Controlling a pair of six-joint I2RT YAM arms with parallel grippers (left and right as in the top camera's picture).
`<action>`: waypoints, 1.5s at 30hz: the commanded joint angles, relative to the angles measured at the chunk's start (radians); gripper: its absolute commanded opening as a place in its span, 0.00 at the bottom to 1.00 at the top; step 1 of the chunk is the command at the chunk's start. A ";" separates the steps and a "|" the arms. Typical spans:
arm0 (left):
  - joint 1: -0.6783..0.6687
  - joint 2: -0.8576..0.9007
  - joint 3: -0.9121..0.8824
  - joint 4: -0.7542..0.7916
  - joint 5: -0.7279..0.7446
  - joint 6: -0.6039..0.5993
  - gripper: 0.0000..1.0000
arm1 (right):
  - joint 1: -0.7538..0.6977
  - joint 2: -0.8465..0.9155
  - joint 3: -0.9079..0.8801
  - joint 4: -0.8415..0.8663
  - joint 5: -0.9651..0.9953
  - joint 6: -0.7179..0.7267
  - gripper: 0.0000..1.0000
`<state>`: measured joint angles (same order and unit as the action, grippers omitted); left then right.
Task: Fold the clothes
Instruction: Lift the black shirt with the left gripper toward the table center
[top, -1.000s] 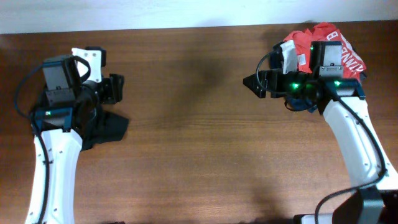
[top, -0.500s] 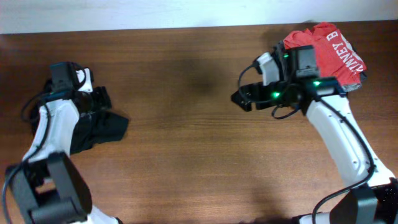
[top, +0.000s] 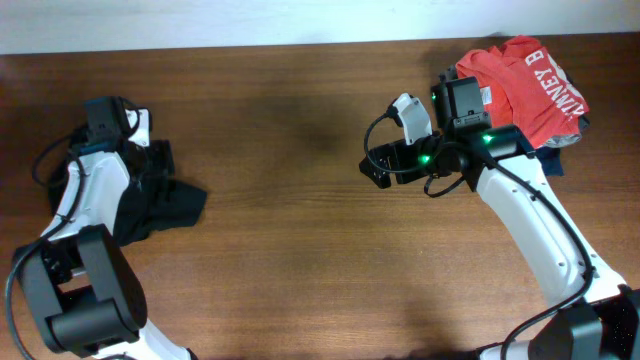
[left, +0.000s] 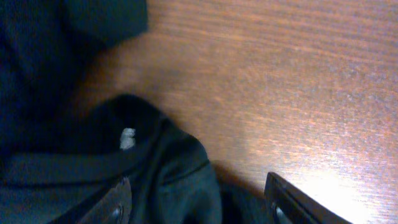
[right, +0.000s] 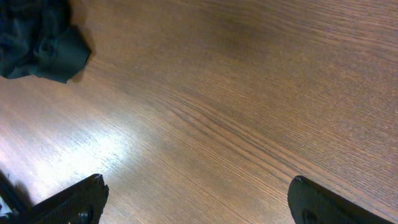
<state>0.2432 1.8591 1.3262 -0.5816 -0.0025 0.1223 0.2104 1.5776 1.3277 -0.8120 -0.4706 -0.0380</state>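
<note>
Black T-shirt (top: 175, 205) crumpled under part-open left jaws, ungrasped; right jaws open, empty, well apart.

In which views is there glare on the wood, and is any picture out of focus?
Left wrist: bright glare on the table at lower right, and the black T-shirt looks soft and underexposed. Right wrist: a glare patch at lower left, grain sharp. Overhead: even light, no glare.

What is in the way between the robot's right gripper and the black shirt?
Nothing visible. Only bare wooden table lies between the right gripper and the black T-shirt. The left gripper is right at that shirt, jaws open.
</note>
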 joint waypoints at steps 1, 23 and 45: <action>-0.011 0.003 0.066 -0.051 -0.106 0.037 0.69 | 0.005 0.000 0.024 0.000 0.016 -0.010 0.97; -0.053 0.129 0.072 -0.190 -0.346 -0.089 0.13 | 0.005 0.000 0.019 -0.029 0.016 -0.010 0.96; -0.222 0.126 1.185 -0.476 -0.150 -0.111 0.01 | 0.005 0.000 0.019 0.086 -0.134 -0.005 0.79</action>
<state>0.0544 1.9907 2.3672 -1.0302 -0.1898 0.0246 0.2104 1.5776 1.3281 -0.7784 -0.5030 -0.0406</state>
